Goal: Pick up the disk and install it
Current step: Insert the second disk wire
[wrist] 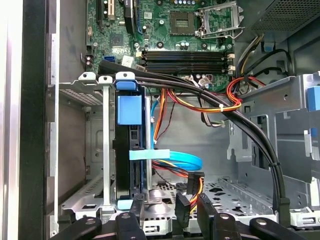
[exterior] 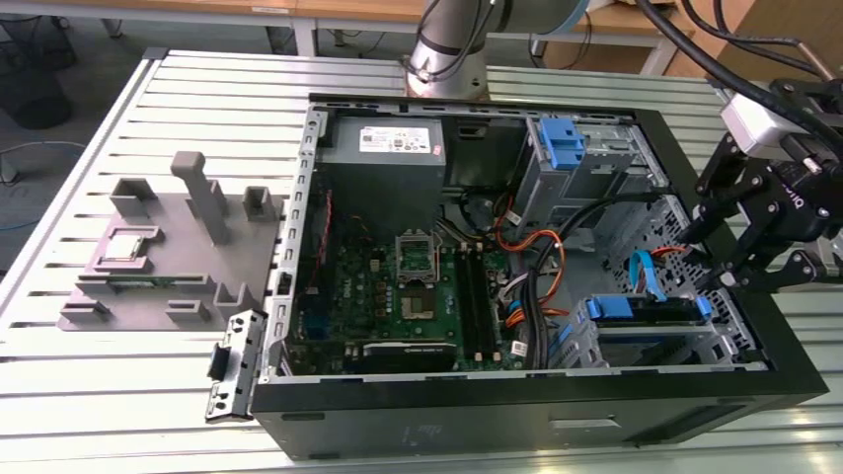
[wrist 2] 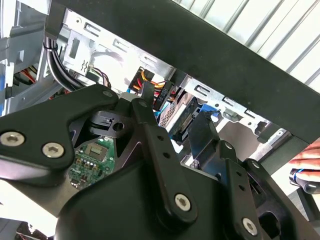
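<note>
The disk (exterior: 642, 308), a dark drive in a bright blue carrier, sits on edge in the metal drive cage (exterior: 718, 346) at the front corner of the open computer case, on the exterior view's right. In the first wrist view the disk (wrist: 129, 150) stands in the cage slot with a blue tab on top, and a blue flat cable (wrist: 172, 159) runs from beside it. My gripper (exterior: 767, 278) hangs above the case's side wall, just past the cage, open with nothing in its grip. Its fingertips (wrist: 131, 220) show in the first wrist view, short of the disk.
Black, orange and red cable bundles (wrist: 210, 100) cross the case between the cage and the motherboard (exterior: 395, 296). A second blue bracket (exterior: 560, 143) sits in the upper bay. A grey fixture (exterior: 172, 247) holds a small square chip (exterior: 125, 247). A person's hand (wrist 2: 307, 159) is beyond the case's edge.
</note>
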